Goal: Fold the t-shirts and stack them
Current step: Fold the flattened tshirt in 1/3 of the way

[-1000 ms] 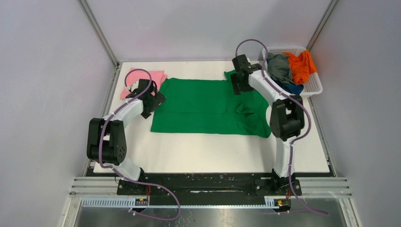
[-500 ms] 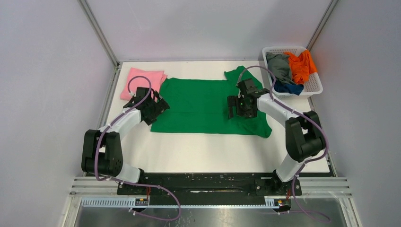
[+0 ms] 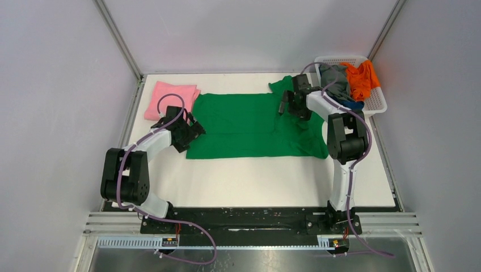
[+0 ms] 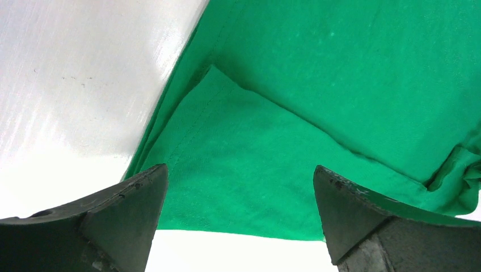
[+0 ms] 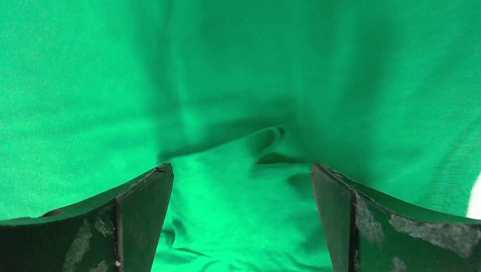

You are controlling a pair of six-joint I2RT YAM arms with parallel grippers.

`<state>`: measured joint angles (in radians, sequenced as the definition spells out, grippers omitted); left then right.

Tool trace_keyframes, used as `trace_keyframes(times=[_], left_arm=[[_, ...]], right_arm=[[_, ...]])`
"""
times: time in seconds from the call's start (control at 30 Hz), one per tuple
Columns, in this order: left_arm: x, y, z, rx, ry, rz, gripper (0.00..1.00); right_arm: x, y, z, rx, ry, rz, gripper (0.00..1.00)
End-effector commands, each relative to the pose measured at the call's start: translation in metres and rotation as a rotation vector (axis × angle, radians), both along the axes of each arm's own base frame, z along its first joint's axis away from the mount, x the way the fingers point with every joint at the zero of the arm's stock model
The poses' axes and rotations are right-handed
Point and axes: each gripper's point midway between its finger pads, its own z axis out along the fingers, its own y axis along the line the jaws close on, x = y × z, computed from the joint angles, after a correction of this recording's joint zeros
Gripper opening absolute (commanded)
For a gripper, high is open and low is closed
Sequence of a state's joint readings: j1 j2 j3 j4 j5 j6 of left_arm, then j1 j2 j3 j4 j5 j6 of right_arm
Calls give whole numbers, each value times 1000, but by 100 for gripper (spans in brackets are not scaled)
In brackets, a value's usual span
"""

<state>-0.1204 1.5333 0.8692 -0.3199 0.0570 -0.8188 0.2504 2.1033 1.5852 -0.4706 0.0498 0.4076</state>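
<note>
Green t-shirt [image 3: 249,124] lies spread on the table [image 3: 255,181] under both grippers and stretched between them, which suits a two-handed fold. The left gripper [image 3: 193,131] hangs over the shirt's edge with its fingers spread wide and nothing between them. Just beneath and ahead of its fingertips a turned-over corner of cloth makes a doubled layer, with bare table to the outer side. The right gripper [image 3: 285,104] hovers low over the other end, its jaws equally wide and empty, and a small raised wrinkle sits right between its fingers. A sleeve pokes out beyond it. Each hand looks poised above a spot it could pinch for the next fold, though neither has cloth yet. Beyond the left gripper, just beside the green shirt's corner, the pink t-shirt [image 3: 170,97] rests folded, likely the start of the stack. Past the right gripper the basket [image 3: 379,105] holds the grey t-shirt [image 3: 339,75], orange t-shirt [image 3: 360,76] and dark blue t-shirt [image 3: 353,105], waiting their turn.
</note>
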Motion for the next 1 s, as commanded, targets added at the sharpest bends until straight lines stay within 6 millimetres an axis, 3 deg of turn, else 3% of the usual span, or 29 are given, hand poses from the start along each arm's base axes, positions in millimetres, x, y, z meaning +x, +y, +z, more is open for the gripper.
trace_keyframes(times=[0.0, 0.1, 0.2, 0.37, 0.5, 0.63, 0.77, 0.87, 0.97], left_arm=[[16, 0, 18, 4, -62, -5, 99], [18, -6, 19, -31, -76, -15, 99], [19, -16, 20, -69, -87, -34, 99], [22, -36, 25, -92, -101, -74, 99], [24, -62, 19, -125, -102, -134, 99], [23, -71, 2, -146, -47, -155, 99], [20, -66, -7, -118, -25, -140, 99], [15, -56, -14, -66, -1, -128, 99], [10, -46, -18, -25, 18, -115, 99]], right_arm=[[29, -23, 46, -75, -138, -51, 99], [25, -37, 59, -151, -162, -39, 99], [6, -38, 56, -143, -127, -17, 100], [-37, -3, 55, -30, -114, 104, 99], [-58, 19, 32, 73, -67, 149, 100], [-46, 14, 10, 32, 1, 124, 100], [-31, -1, 4, 16, 30, 53, 99], [-11, -12, 15, 41, -3, -18, 99], [3, -41, 35, -73, -67, -115, 99]])
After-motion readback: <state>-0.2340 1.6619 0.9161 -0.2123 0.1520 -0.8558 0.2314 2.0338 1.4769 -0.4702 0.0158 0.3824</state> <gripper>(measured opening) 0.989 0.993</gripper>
